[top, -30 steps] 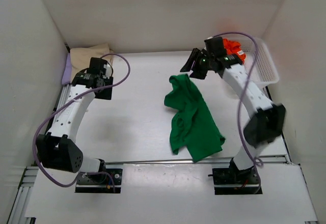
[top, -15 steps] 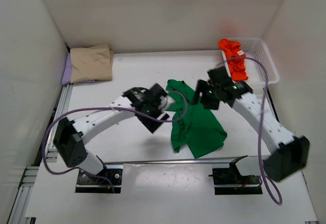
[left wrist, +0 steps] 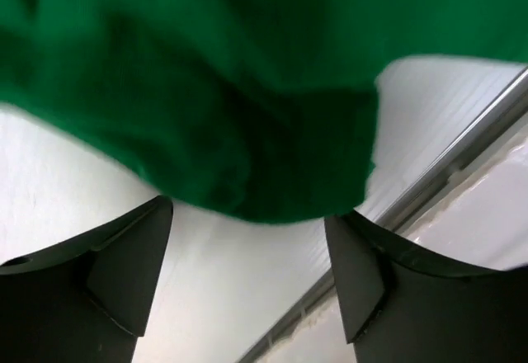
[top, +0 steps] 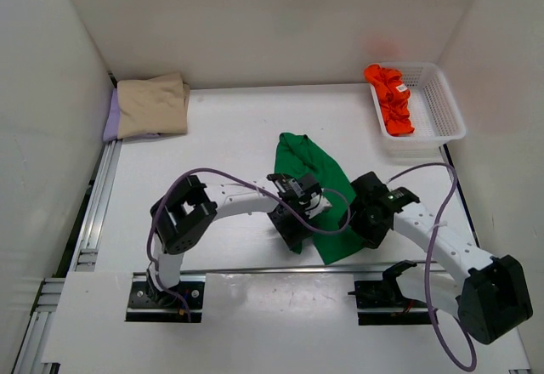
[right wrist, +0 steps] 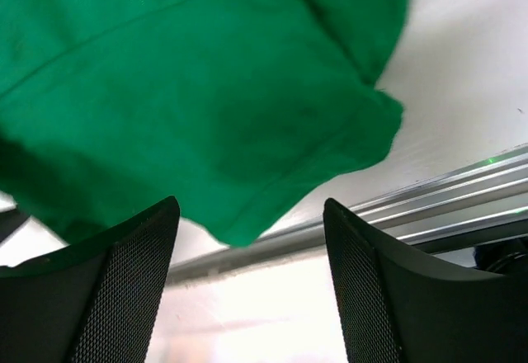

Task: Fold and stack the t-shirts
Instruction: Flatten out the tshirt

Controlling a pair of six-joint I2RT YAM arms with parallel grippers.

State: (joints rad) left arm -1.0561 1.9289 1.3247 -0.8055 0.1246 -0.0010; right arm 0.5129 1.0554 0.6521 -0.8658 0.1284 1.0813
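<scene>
Near rail: metal rail (top: 255, 269) along the front edge of the table (top: 221, 136), just past the shirt's near hem.
Left gripper (left wrist: 247, 214): low over the near left corner of the green t-shirt (top: 314, 170), fingers spread wide with the bunched hem between them, gripping nothing.
Right gripper (right wrist: 252, 206): low over the near right corner, fingers likewise wide apart, hem edge just ahead of the tips, nothing held.
Green t-shirt: crumpled and skewed in the middle of the table, narrow end away from the arms, broad end by the rail, not yet flat.
Beige t-shirt (top: 153, 106): folded in the far left corner, on top of the lilac t-shirt (top: 110, 123), of which only a sliver shows.
Orange-red t-shirt (top: 391, 98): bunched in the white basket (top: 442, 106) at far right, unfolded.
Step in hand: likely taking hold of the green shirt's two near corners, to spread it before folding.
Next move: probably closing both grippers on a single layer at each corner, then pulling apart evenly. Care needed with the bunched left corner, where several layers could be caught.
</scene>
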